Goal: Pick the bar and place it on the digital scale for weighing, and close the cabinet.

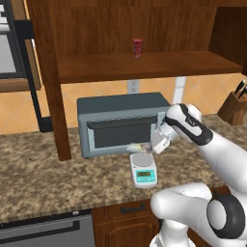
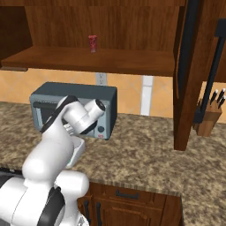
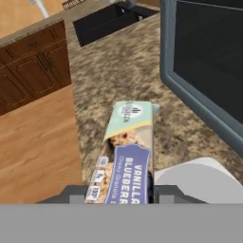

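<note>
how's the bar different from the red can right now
The bar is flat and long, in a pale wrapper with a purple label; the red can is a small upright cylinder. The bar is clamped in the gripper above the counter, near the digital scale; the can stands free on the open cabinet shelf. Both are small packaged items.

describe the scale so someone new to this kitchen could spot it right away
Find the grey-blue toaster oven on the granite counter under the open wooden cabinet. The scale sits on the counter right in front of it, below the gripper holding the bar. It is the small white thing with a round silvery platter and green display.
</note>
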### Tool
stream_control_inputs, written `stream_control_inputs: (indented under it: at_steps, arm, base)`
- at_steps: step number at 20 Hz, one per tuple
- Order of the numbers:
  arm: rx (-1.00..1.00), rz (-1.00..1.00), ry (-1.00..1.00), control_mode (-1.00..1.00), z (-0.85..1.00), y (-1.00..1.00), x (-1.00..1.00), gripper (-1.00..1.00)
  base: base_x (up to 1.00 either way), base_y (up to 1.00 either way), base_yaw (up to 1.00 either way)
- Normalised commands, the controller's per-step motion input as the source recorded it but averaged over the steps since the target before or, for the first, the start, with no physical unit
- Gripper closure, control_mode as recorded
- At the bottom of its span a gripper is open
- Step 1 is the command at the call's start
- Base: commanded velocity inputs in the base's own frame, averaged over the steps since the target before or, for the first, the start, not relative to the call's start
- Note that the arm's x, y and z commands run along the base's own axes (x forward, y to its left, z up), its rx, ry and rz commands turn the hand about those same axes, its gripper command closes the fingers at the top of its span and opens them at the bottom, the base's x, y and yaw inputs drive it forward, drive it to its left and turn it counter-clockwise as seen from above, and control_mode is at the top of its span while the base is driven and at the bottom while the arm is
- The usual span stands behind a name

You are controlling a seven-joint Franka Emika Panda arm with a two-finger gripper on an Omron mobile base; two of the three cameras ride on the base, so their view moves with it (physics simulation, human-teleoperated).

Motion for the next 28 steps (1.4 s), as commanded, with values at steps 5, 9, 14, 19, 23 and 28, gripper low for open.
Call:
stream_control_inputs:
  at_steps: [5, 9, 14, 19, 23, 28]
  arm:
    - [0.00, 0.03, -0.03, -1.00, -0.25, -0.03, -0.01, 1.00]
    - [0.00, 0.07, 0.00, -1.00, -0.45, -0.03, 0.01, 1.00]
    - [0.00, 0.08, 0.00, -1.00, -0.25, -0.08, 0.08, 1.00]
    - [0.00, 0.04, 0.00, -1.00, -0.11, -0.11, 0.13, 1.00]
    - [0.00, 0.00, -0.03, -1.00, -0.12, 0.00, 0.42, 1.00]
    - [0.00, 0.00, -0.03, -1.00, -0.25, -0.02, 0.15, 1.00]
  base:
    - [0.00, 0.00, 0.00]
    - [0.00, 0.00, 0.00]
    - [0.00, 0.00, 0.00]
    - [0.00, 0.00, 0.00]
    - [0.00, 0.00, 0.00]
    - [0.00, 0.00, 0.00]
